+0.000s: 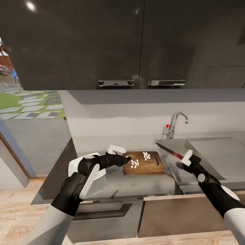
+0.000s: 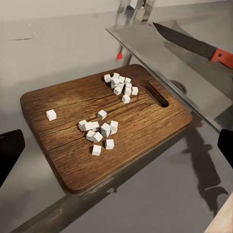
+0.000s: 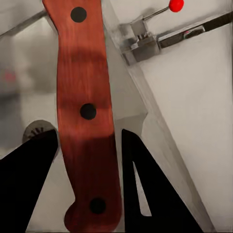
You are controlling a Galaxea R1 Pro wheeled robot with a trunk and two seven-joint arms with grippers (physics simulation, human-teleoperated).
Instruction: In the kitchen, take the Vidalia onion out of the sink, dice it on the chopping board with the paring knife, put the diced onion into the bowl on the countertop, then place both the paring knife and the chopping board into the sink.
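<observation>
Dicing done: white cubes (image 2: pixel 104 130) scattered on the board (image 1: pixel 144 163), two clusters, one near the handle slot, one mid-board, a stray cube apart. Step in hand, by the look of it: moving dice to the bowl (image 1: pixel 75 165). Left hand (image 1: pixel 126 158) at the board's 9 o'clock edge, fingers spread, nothing between them. Bowl just behind that arm, at 9 o'clock from the board, partly hidden. Right hand (image 1: pixel 183 163) pinching the knife (image 1: pixel 169 151) by its red handle, blade pointing toward 10 o'clock, over the sink (image 1: pixel 211 149), at the board's 3 o'clock. Next, probably: close on a cube or the board, carry bowlward; knife drop into the sink looks close too.
</observation>
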